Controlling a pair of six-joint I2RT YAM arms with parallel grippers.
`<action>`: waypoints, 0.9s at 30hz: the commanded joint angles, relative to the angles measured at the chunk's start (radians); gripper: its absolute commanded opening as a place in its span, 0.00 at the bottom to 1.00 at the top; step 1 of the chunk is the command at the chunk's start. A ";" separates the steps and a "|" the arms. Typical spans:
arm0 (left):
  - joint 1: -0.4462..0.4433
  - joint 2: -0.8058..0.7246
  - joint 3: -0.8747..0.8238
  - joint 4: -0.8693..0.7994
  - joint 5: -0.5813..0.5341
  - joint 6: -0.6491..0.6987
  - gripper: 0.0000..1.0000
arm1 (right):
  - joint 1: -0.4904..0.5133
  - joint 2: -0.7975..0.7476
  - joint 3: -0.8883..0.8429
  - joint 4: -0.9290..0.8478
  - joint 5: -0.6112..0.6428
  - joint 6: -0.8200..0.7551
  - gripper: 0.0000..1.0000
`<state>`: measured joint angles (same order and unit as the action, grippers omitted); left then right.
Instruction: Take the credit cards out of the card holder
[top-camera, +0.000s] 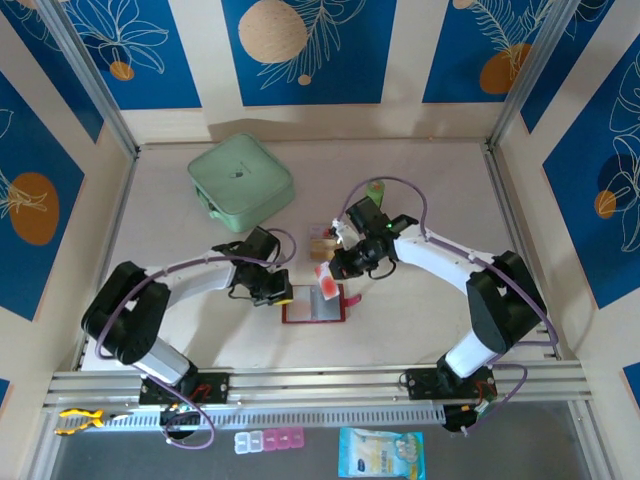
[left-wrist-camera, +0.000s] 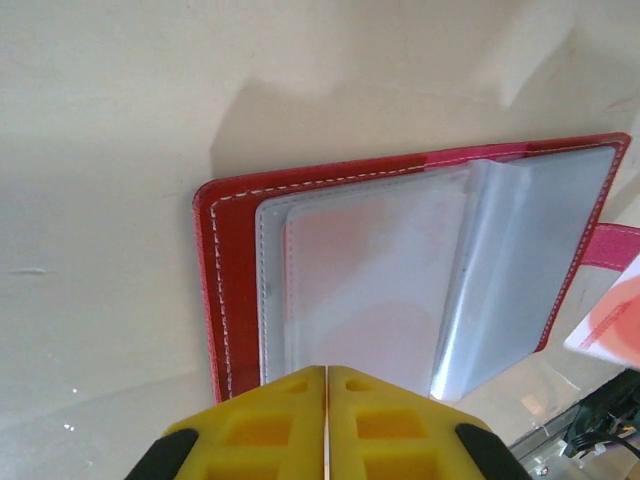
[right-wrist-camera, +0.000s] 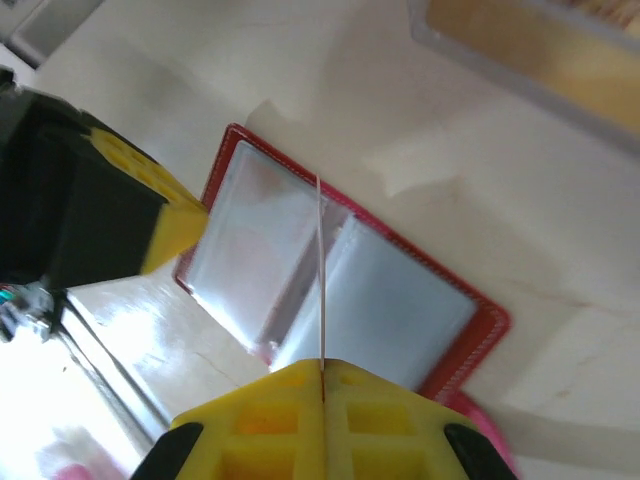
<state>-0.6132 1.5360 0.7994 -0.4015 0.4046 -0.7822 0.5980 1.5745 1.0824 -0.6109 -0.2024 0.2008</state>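
The dark red card holder (top-camera: 313, 319) lies open on the table between the arms, its pale clear sleeves (left-wrist-camera: 400, 270) facing up. My left gripper (top-camera: 275, 292) is shut, and its yellow fingertips (left-wrist-camera: 327, 368) hover at the holder's left edge (left-wrist-camera: 215, 290). My right gripper (top-camera: 333, 265) hangs above the holder's far edge, shut on a thin white and red credit card (top-camera: 324, 273). In the right wrist view this card (right-wrist-camera: 321, 270) shows edge-on, rising from the right gripper (right-wrist-camera: 322, 365) over the holder (right-wrist-camera: 488, 335).
A clear plastic tray (top-camera: 322, 243) holding tan cards sits just behind the holder. A mint-green square case (top-camera: 240, 180) lies at the back left. The left gripper's yellow finger (right-wrist-camera: 170, 225) is over the holder's left edge. Aluminium rails run along the near edge.
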 joint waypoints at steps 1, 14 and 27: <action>0.002 -0.042 0.011 -0.026 -0.037 0.018 0.09 | -0.017 -0.002 0.078 -0.126 0.111 -0.337 0.00; 0.033 -0.123 -0.031 -0.062 -0.081 0.023 0.09 | -0.071 0.193 0.494 -0.281 0.233 -0.934 0.00; 0.056 -0.178 -0.065 -0.082 -0.090 0.011 0.10 | -0.090 0.416 0.721 -0.343 0.221 -1.027 0.00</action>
<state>-0.5701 1.3750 0.7532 -0.4534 0.3275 -0.7761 0.5152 1.9652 1.7748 -0.9134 0.0277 -0.7849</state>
